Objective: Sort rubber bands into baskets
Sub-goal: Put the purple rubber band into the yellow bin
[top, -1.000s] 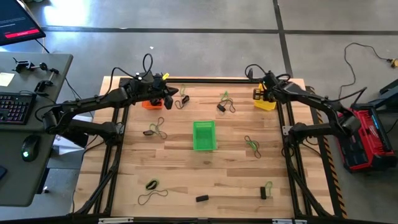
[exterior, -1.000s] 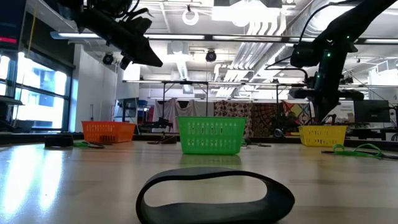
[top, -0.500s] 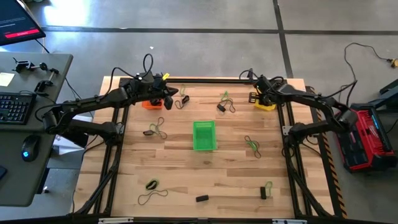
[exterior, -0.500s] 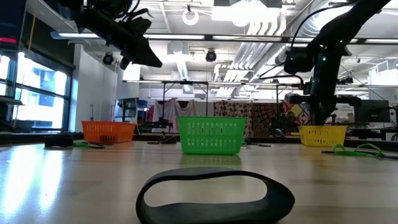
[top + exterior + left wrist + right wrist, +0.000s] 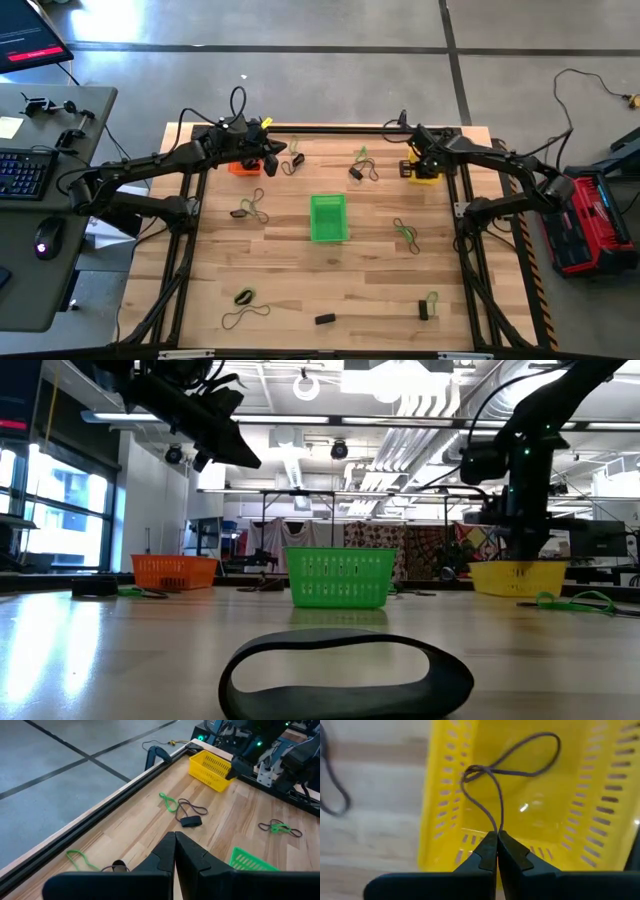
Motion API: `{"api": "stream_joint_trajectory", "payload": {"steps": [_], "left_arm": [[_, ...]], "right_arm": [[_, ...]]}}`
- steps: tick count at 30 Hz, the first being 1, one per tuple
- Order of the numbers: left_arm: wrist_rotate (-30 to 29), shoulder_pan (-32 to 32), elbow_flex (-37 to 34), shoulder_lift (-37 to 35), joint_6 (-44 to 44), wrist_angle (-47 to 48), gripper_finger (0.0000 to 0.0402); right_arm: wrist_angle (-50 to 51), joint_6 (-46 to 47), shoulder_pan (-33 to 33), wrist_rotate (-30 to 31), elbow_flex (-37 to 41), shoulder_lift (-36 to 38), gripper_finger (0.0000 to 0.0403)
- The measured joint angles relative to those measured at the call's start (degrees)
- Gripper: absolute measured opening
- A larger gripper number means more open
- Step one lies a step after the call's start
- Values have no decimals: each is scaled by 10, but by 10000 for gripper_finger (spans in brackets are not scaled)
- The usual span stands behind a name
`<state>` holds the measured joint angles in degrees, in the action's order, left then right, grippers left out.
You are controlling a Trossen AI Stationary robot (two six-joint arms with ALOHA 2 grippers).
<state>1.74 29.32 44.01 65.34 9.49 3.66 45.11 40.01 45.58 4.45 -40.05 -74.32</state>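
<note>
My right gripper (image 5: pixel 496 836) is shut on a thin dark rubber band (image 5: pixel 492 785) over the yellow basket (image 5: pixel 560 820), at the table's far right (image 5: pixel 428 172). My left gripper (image 5: pixel 175 836) is shut and empty, held above the table beside the orange basket (image 5: pixel 240 168) at the far left. The green basket (image 5: pixel 328 218) stands mid-table. Loose black and green rubber bands lie flat on the wood, among them a cluster (image 5: pixel 362 168) and another (image 5: pixel 405 232). A black band (image 5: pixel 345 675) lies close in the low view. My right gripper pinches the dark band at one end of its loop (image 5: pixel 496 826) between the two fingertips, coming from above and pointing down into the yellow basket. The band runs away from the fingers in a twisted figure, its far loop (image 5: pixel 540 750) over the basket's inside.
More bands lie at the left (image 5: pixel 248 208), the near left (image 5: pixel 245 298) and the near right (image 5: pixel 428 305), with a small black bundle (image 5: pixel 325 319) at the near edge. A dark frame rail (image 5: pixel 100 820) runs along the table's far edge. Bare wood lies around the green basket.
My right gripper has shifted a little toward the table's left and near edges and has come down lower at the yellow basket.
</note>
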Motion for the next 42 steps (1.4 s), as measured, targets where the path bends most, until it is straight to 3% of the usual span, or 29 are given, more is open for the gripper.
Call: {"api": "stream_joint_trajectory", "payload": {"steps": [7,15,21,29,42], "left_arm": [[1,0,0,0,8,0,0],[1,0,0,0,9,0,0],[2,0,0,0,9,0,0],[2,0,0,0,14,2,0],[2,0,0,0,4,1,0]], "right_arm": [[25,-8,0,-12,0,1,0],[-22,43,0,-7,0,1,0],[-69,93,0,45,0,1,0],[-90,95,2,89,0,1,0],[-82,60,5,83,0,0,0]]}}
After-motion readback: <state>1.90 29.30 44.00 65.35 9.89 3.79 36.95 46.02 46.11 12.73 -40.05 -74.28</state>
